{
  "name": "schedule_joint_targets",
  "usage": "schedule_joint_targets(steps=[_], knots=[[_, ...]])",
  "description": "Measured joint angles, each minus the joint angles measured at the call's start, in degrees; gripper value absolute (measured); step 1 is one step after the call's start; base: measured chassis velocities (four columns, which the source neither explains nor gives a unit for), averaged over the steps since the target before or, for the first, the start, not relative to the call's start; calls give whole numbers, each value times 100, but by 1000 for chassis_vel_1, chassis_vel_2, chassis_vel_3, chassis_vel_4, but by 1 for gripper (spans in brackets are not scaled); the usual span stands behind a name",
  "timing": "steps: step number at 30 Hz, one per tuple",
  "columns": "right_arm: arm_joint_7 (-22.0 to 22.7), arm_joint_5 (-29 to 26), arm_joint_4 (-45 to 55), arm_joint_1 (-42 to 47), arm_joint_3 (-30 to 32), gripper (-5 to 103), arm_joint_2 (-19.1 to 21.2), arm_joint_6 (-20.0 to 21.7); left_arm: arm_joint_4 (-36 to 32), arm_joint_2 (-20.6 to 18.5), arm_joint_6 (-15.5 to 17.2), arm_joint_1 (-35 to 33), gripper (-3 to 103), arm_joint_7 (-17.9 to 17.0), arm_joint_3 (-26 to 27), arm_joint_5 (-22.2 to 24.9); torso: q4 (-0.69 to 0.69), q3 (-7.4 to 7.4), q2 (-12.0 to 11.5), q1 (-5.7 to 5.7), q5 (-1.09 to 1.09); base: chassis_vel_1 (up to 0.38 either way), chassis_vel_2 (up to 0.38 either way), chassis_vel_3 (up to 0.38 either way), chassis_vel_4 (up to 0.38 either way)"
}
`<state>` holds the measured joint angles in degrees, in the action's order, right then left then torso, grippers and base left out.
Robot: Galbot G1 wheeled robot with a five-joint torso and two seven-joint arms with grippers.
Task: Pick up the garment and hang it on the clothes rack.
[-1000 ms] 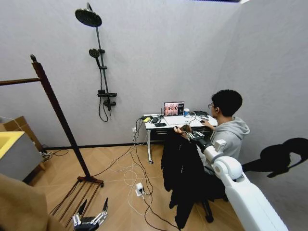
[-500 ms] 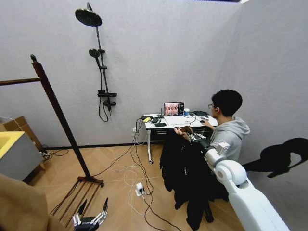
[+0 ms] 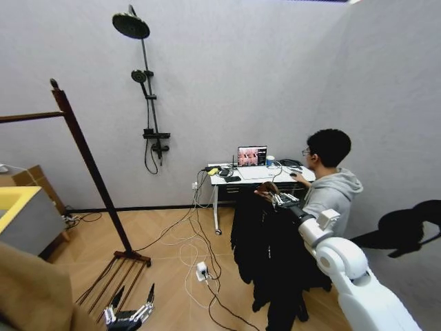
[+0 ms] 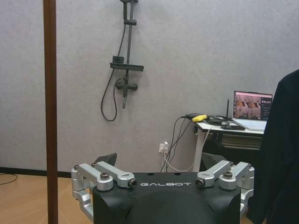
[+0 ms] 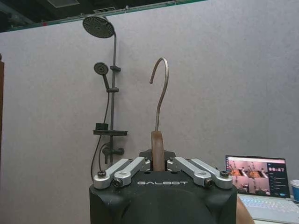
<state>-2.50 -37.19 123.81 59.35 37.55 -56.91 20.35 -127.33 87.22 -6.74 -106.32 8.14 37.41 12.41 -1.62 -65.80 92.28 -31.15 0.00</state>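
Two end effectors marked "GALBOT"; right end effector grips garment.

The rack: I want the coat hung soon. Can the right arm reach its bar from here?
Probably not yet. The right gripper holds the coat by its hanger over by the desk, while the rack stands well off to the left across open floor.

Head camera has panned slightly, so the scene shifted. Right gripper has pulled the long black soft-fabric coat on its wooden hanger closer and a bit right; coat hem now hangs lower.
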Motion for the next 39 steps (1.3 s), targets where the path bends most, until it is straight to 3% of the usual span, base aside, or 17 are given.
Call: schedule_joint_targets(steps=[39], knots=[[-26, -8, 187, 173, 342, 9, 50, 37, 0, 0, 0, 0, 100, 0, 0, 0, 0, -1, -1, 0, 0, 110, 108, 112, 111]])
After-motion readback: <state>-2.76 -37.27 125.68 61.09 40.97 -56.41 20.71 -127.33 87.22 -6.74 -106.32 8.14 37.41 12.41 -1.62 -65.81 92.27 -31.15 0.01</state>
